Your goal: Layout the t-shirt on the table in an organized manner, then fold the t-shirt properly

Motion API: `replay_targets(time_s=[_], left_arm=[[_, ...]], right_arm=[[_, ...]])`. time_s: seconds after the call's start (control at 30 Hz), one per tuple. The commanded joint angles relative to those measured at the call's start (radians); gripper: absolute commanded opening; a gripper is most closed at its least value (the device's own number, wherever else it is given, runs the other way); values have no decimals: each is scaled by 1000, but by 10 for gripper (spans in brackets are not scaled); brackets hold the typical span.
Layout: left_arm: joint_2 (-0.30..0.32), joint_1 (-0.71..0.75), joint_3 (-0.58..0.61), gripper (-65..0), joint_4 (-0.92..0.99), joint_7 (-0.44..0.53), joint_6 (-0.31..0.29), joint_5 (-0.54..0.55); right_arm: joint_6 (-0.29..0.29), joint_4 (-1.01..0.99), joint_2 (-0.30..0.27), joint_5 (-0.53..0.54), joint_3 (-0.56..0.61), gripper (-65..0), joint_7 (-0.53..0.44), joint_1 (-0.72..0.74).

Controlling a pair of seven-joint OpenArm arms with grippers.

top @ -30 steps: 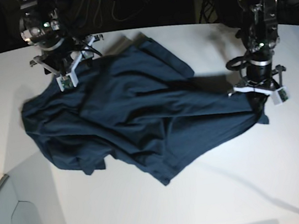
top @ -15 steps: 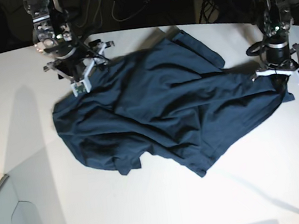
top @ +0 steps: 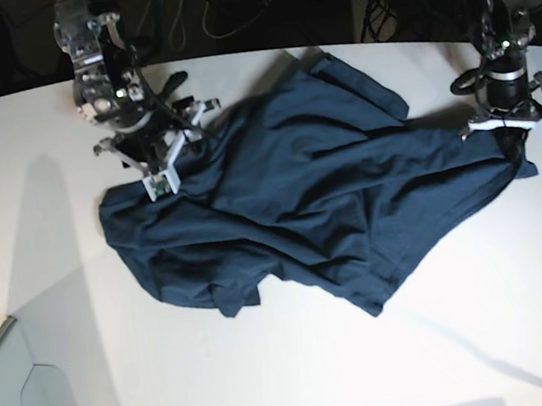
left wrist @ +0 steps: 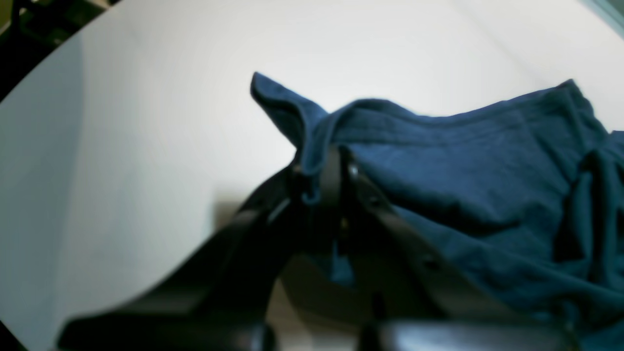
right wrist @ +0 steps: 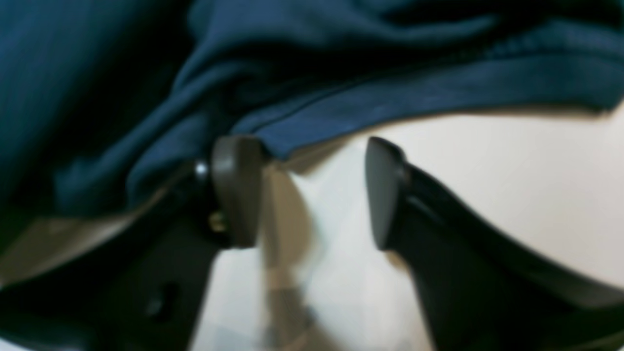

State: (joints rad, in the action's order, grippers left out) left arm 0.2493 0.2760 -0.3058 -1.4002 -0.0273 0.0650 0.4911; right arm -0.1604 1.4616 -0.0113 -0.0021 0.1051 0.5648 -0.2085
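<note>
The left gripper [left wrist: 324,187] is staying clamped on the dark navy soft cloth t-shirt [top: 302,209], while the right gripper [right wrist: 307,190] is now coming down empty beside its hem; the shirt is lying rumpled on the white table [top: 54,314], further over than before, so spreading is continuing.

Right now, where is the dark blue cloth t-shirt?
In the base view the dark blue cloth t-shirt lies crumpled mid-table, stretched between the right gripper and the left gripper.

- Left arm [top: 496,5]: black links, silver collar, white bracket at the wrist.
- Right arm [top: 106,70]: same build; grey fingertip pad [right wrist: 234,190].
</note>
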Motion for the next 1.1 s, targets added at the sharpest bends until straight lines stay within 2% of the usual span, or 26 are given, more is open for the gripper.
replay_targets(time_s=[0.0, 0.07, 0.1, 0.23, 0.37, 0.5, 0.53, 0.63, 0.73, 0.87, 1.07], left_arm=[[12, 4, -6, -649, -29, 27, 0, -1], [11, 18, -6, -649, -44, 27, 0, -1], [9, 26, -6, -649, -57, 27, 0, -1], [8, 45, -2, -649, -100, 25, 0, 1], [5, 75, 0, -649, -149, 22, 0, 1], [-28, 90, -3, -649, -182, 20, 0, -1], [-31, 91, 0, -649, -184, 20, 0, -1], [-34, 91, 0, -649, -175, 20, 0, -1], [-34, 90, 0, -649, -172, 20, 0, -1], [-34, 87, 0, -649, -176, 20, 0, -1], [-34, 84, -3, -649, -173, 20, 0, -1]], right_arm=[[-11, -14, -2, 1, 0, -456, 16, 7], [-11, -39, -3, 1, -8, -600, 16, 24], [-11, -43, -8, 1, -14, -650, 16, 27], [-11, -28, -34, 1, -68, -650, 16, 33], [-11, 35, -62, 1, -201, -650, 14, 57], [-17, 103, -89, 1, -330, -650, 25, 91], [-32, 129, -89, 1, -342, -650, 28, 93], [-133, 224, -79, 1, -342, -650, 47, 59], [-156, 259, -31, 0, -258, -650, 103, 47], [-158, 238, 15, 0, -153, -564, 140, 47], [-158, 169, 18, -2, -74, -435, 137, 62]])
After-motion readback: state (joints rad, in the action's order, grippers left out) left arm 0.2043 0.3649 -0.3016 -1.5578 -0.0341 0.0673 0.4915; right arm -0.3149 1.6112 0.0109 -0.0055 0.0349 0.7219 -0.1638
